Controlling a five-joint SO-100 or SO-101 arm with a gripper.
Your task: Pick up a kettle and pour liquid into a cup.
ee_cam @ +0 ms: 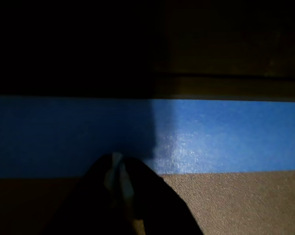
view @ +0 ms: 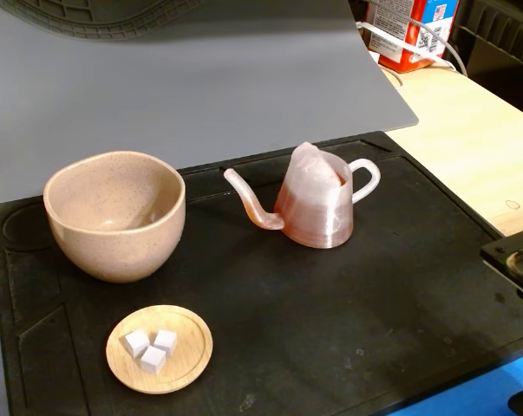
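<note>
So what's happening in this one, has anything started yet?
Nothing is being handled yet. In the fixed view, the kettle stands upright on the black mat, its spout towards the cup to its left, apart from it. A wooden dish with white cubes lies in front. The gripper is elsewhere, low over blue tape, apparently closed and empty.

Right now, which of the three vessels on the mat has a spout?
The pinkish kettle, right of the beige cup; the cup and the wooden dish have plain rims.
</note>
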